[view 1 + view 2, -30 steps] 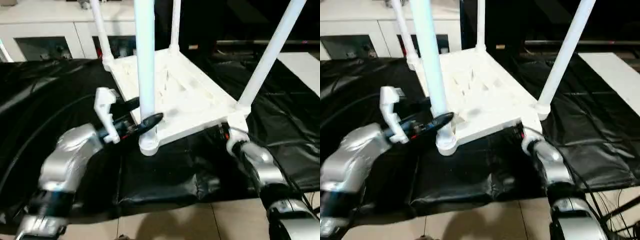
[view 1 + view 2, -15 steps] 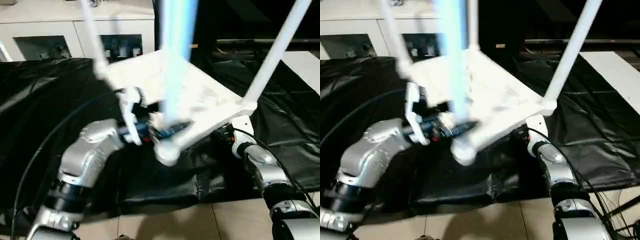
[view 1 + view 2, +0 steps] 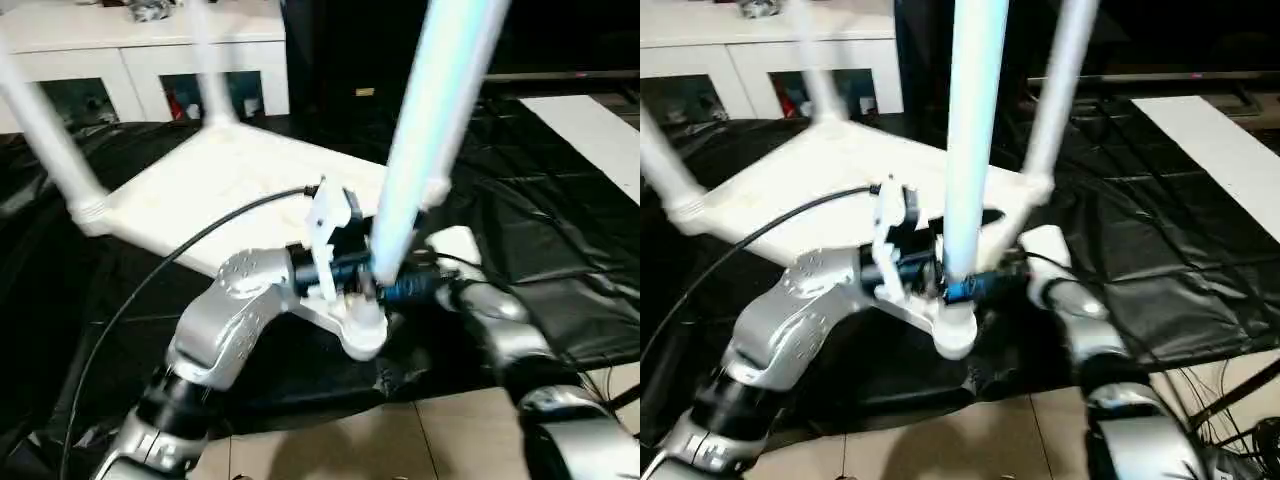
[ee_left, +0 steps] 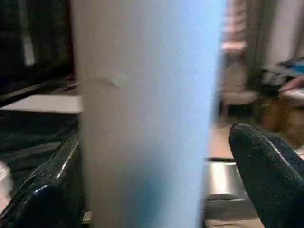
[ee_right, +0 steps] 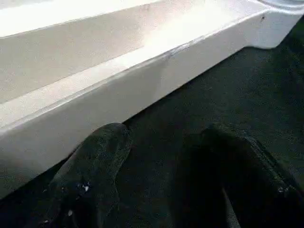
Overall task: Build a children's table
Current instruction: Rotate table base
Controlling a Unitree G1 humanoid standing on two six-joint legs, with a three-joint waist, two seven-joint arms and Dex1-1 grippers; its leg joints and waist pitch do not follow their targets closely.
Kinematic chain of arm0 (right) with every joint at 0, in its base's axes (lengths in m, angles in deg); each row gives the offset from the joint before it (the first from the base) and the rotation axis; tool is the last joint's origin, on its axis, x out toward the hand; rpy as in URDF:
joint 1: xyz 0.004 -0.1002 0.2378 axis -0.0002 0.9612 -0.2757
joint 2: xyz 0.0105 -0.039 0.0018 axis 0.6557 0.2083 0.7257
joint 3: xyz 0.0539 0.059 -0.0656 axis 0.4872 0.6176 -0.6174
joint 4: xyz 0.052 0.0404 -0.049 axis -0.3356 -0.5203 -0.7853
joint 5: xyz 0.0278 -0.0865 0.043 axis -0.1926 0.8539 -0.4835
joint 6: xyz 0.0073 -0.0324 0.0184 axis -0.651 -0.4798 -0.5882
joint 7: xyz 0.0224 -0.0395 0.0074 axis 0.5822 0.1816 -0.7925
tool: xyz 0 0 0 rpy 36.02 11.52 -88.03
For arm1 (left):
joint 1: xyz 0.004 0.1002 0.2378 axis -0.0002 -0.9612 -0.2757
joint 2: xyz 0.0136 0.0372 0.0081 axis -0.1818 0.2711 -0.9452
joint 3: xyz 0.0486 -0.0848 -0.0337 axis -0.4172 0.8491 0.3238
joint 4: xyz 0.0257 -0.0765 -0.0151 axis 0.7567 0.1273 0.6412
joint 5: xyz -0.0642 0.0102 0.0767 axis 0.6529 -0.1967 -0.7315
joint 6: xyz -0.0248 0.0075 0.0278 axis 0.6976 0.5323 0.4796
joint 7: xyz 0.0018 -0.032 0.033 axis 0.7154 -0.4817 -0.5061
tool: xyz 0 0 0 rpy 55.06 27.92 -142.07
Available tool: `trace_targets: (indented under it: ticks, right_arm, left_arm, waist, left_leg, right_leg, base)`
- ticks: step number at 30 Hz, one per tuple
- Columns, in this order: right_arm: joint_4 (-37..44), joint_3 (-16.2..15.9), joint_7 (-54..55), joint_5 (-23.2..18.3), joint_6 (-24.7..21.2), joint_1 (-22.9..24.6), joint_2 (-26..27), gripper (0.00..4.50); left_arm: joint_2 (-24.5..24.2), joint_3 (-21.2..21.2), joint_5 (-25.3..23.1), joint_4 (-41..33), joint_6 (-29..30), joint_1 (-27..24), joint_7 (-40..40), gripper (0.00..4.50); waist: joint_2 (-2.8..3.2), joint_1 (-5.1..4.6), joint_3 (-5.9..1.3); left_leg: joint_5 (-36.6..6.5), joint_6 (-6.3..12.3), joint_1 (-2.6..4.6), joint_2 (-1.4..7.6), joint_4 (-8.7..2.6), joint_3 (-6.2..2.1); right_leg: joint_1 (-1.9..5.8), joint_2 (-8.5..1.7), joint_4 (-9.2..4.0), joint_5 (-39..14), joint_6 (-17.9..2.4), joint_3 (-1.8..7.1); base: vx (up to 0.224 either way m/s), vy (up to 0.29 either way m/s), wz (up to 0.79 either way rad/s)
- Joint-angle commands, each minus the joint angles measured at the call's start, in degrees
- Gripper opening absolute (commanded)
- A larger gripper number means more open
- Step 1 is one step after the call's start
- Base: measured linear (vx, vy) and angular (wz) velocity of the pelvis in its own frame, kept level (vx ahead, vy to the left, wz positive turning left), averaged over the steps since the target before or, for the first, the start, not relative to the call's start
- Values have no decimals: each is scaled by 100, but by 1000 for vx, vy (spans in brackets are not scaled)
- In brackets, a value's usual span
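The children's table stands upside down on the black cloth, its white tabletop (image 3: 210, 185) tilted and its legs pointing up. My left gripper (image 3: 395, 288) is open around the nearest leg (image 3: 432, 120) just above its corner socket (image 3: 362, 335). In the left wrist view that leg (image 4: 147, 114) sits between my black fingers (image 4: 268, 175). Other legs rise at the left (image 3: 45, 140) and at the back (image 3: 205, 55). My right gripper (image 5: 161, 130) is open low over the cloth, just short of the tabletop's rim (image 5: 142, 80), with nothing between its fingers.
A white cabinet with glass doors (image 3: 150, 60) lines the back wall. Wrinkled black cloth (image 3: 560, 200) covers the floor, and bare tiles (image 3: 400, 440) lie along its near edge. A white panel (image 3: 590, 120) lies at the right. A black cable (image 3: 200, 240) arcs over my left forearm.
My left arm has swung to the right with the leg between its open fingers, turning the whole table. The pushed corner now sits close to my right gripper, and the far corner has swung left.
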Motion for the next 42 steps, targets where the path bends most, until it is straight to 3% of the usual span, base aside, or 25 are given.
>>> trace_targets:
  ticks: [1,6,11,19,23,29,34,35,39,40,42]
  right_arm:
    - [13,-253,-187,44,136,-122,289,321]
    - [220,-513,-948,-49,375,-49,596,321]
    - [349,-818,-1515,31,513,50,856,321]
    - [31,-626,-916,222,570,-123,747,321]
    - [-39,-318,-487,98,440,-164,491,321]
    - [178,-138,-577,28,515,-27,248,321]
    - [659,33,-1328,-347,562,194,-114,321]
    - [901,6,-1763,-396,620,333,-416,321]
    - [1070,3,-2111,-426,657,443,-712,321]
    - [1081,5,-2135,-430,659,450,-734,321]
    - [1217,-19,-2368,-436,679,529,-947,321]
  left_arm:
    - [-1,7,-238,162,-84,113,-188,448]
    - [41,24,-259,149,-121,79,-181,448]
    - [242,-115,-256,63,-134,51,-206,448]
    - [360,-131,-558,371,-312,146,-366,448]
    - [209,0,-1009,878,-579,373,-690,448]
    - [118,196,-883,905,-558,359,-454,448]
    - [-348,128,-612,822,-550,106,424,448]
    - [-706,-17,-685,889,-555,30,864,448]
    - [-1096,-121,-727,1003,-486,21,1389,448]
    - [-1125,-127,-720,1010,-470,22,1437,448]
    - [-1425,-326,-1032,1328,-548,132,1687,448]
  waist:
    - [-35,36,-343]
    - [-25,50,-366]
    - [-33,65,-355]
    - [-23,88,-346]
    - [-18,99,-351]
    - [-19,144,-372]
    - [-24,192,-352]
    - [24,195,-349]
    - [17,220,-349]
    - [61,223,-346]
    - [70,228,-342]
  left_leg:
    - [-1940,-2,77,149,-419,-116]
    - [-1779,90,67,163,-407,-104]
    - [-1758,167,74,185,-413,-103]
    - [-1869,83,91,184,-430,-108]
    - [-1928,56,109,177,-430,-111]
    - [-1648,161,88,178,-406,-98]
    - [-1823,182,101,175,-418,-93]
    - [-1860,140,101,183,-432,-103]
    - [-1857,102,115,180,-431,-90]
    - [-1897,69,123,179,-433,-87]
    - [-1957,53,118,174,-433,-92]
  right_leg:
    - [252,-223,-470,-1748,-1164,142]
    - [263,-220,-423,-1216,-1376,144]
    - [259,-242,-424,-1230,-1479,146]
    - [243,-244,-447,-1375,-1410,156]
    - [229,-239,-459,-1418,-1329,158]
    - [255,-243,-414,-999,-1455,156]
    - [251,-236,-444,-1247,-1395,153]
    - [240,-233,-430,-1301,-1364,155]
    - [237,-209,-427,-1237,-1369,151]
    - [228,-210,-434,-1258,-1410,147]
    - [235,-209,-431,-1288,-1431,144]
  base:
    - [0,0,0]
    - [0,0,0]
    - [0,0,0]
    - [0,0,0]
    - [0,0,0]
    - [0,0,0]
    - [0,0,0]
    - [0,0,0]
    - [0,0,0]
    - [0,0,0]
    - [0,0,0]
